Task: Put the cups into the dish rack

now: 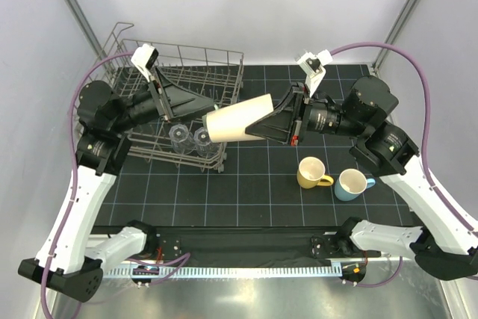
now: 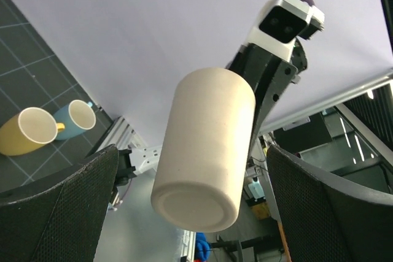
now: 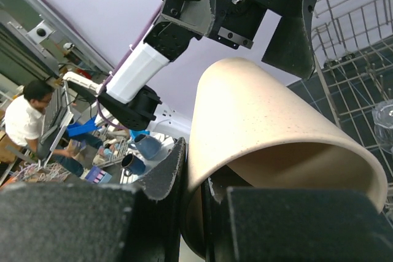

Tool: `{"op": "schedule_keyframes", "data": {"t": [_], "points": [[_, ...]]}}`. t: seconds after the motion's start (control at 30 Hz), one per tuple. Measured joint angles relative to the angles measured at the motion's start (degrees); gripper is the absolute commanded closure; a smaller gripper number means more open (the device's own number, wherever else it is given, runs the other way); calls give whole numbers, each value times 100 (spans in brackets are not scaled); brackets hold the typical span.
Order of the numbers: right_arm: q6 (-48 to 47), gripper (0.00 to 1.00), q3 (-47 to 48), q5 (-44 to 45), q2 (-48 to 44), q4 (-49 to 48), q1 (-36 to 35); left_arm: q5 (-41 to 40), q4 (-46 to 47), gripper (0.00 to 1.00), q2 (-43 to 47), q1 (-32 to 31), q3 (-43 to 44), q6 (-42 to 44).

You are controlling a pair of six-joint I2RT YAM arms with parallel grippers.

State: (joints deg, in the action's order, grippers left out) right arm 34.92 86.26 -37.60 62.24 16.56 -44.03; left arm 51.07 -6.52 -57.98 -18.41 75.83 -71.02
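A tan cup (image 1: 237, 117) hangs on its side above the mat, just right of the dish rack (image 1: 187, 65). My right gripper (image 1: 258, 128) is shut on its rim, one finger inside and one outside (image 3: 199, 182). The cup's base (image 2: 196, 204) points at my left gripper (image 1: 213, 106), whose jaws stand wide open on either side of it without touching (image 2: 191, 170). Two clear tumblers (image 1: 179, 136) (image 1: 202, 140) stand in the rack's near right corner. A yellow mug (image 1: 310, 172) and a light-blue mug (image 1: 351, 183) sit on the mat to the right.
The black gridded mat (image 1: 261, 184) covers the table. The rack's wire rim and tines (image 3: 362, 41) sit well below the held cup. The right arm's body (image 1: 358, 113) sits to the right of the two mugs.
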Motion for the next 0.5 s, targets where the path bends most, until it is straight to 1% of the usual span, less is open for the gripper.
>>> {"op": "schedule_keyframes", "data": {"t": [0.2, 0.5], "points": [[199, 96, 42, -79, 68, -319, 70, 131, 313, 0, 125, -81, -55, -227], [540, 96, 74, -111, 378, -748, 131, 142, 369, 0, 157, -227, -131, -356]]}}
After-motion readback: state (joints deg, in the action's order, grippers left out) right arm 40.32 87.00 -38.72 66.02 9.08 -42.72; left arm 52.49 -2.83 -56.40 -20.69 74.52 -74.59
